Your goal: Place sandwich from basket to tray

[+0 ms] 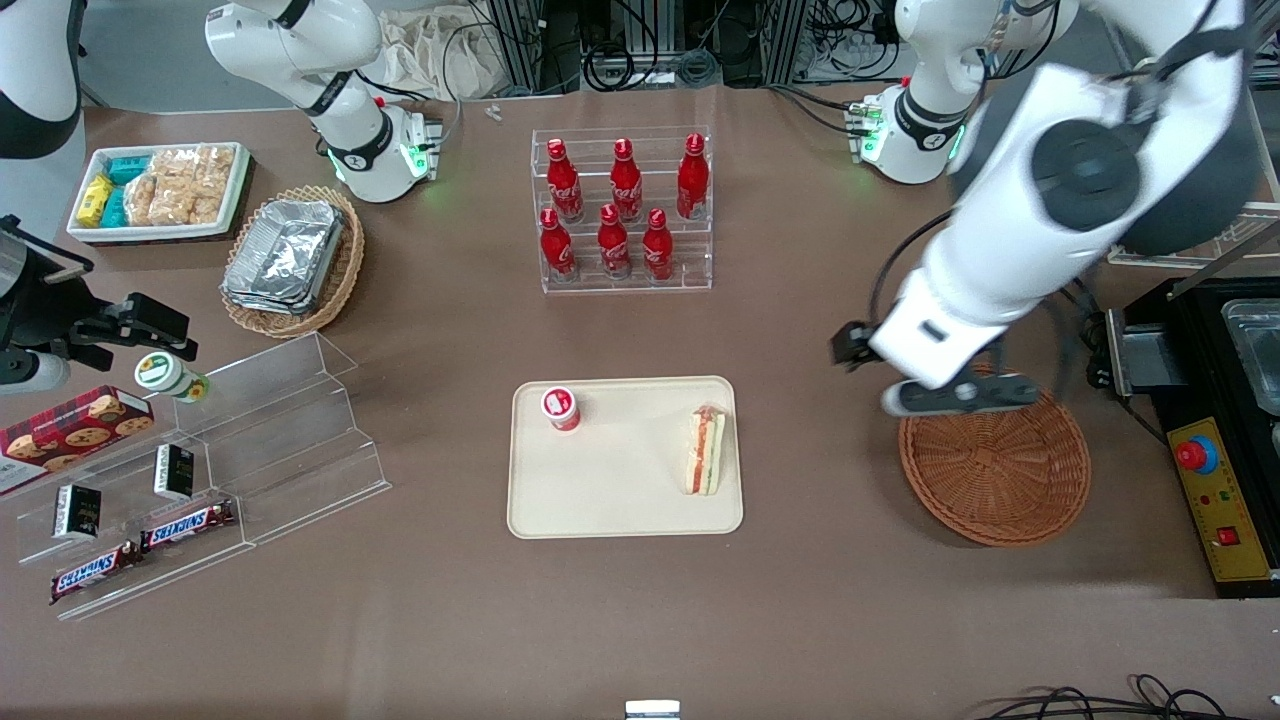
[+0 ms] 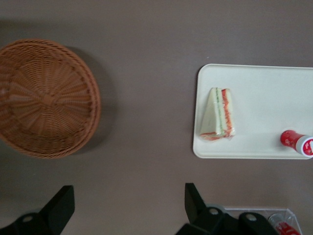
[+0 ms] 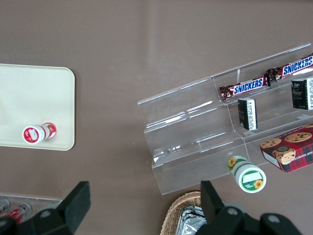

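Note:
The sandwich (image 1: 705, 450) (image 2: 219, 113), a white wedge with orange and green layers, lies on the cream tray (image 1: 620, 500) (image 2: 264, 88), at the tray's end nearest the working arm. The reddish-brown wicker basket (image 1: 995, 470) (image 2: 44, 98) has nothing in it. My gripper (image 1: 958, 397) (image 2: 128, 196) hangs open and holds nothing. It is above the basket's rim on the side farther from the front camera, well apart from the sandwich. A small red-capped bottle (image 1: 561, 408) (image 2: 296, 142) stands on the tray toward the parked arm's end.
A clear rack of red cola bottles (image 1: 622, 210) stands farther from the front camera than the tray. A tan basket of foil containers (image 1: 295, 262), a white snack bin (image 1: 160, 190) and a stepped acrylic shelf (image 1: 250, 440) lie toward the parked arm's end. A black machine (image 1: 1215, 470) sits beside the basket.

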